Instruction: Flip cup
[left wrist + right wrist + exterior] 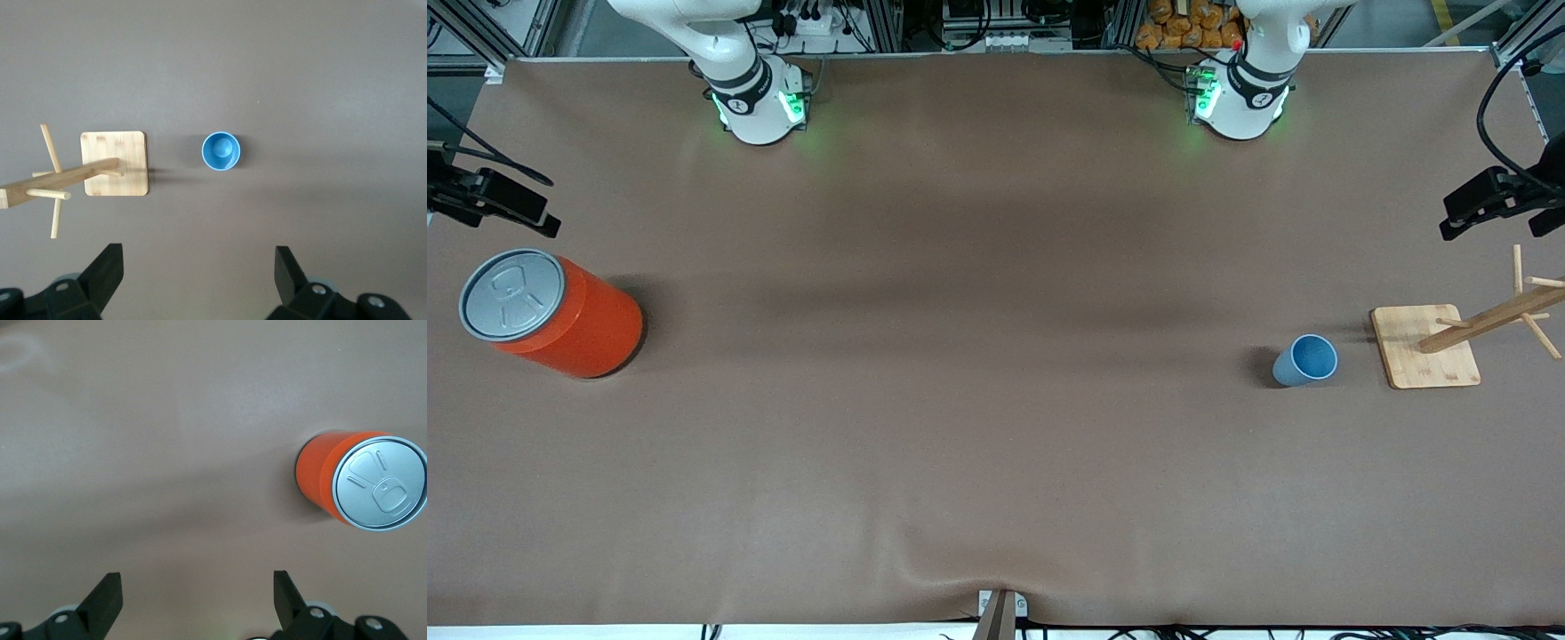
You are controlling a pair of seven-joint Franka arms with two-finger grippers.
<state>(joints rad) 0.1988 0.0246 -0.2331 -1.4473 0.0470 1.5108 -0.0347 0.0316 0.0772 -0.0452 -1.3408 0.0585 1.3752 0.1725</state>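
The left gripper (pixel 193 280) hangs high above the table with its jaws spread wide and nothing between them; in the left wrist view its two dark fingertips (pixel 107 267) frame the bottom edge of the picture, and the blue cup (pixel 221 151) sits out ahead of them, roughly on the line that runs between the fingers. The cup stands upright on the brown table (pixel 996 400) with its mouth up: the wrist camera looks straight down into it and shows the round floor inside, so its long axis is vertical and points up toward the hand. It stands at the left arm's end of the table, just beside the square base of the wooden mug rack (pixel 1424 346) but apart from it. The right gripper (pixel 193 600) is likewise parted and empty-handed, up over the right arm's end, where the orange can (pixel 551 313) with its grey lid stands; that arm waits. The left arm is much the nearer to the cup. Mouth-up fits either a cup still to be turned over or one already righted; the pictures do not settle which.
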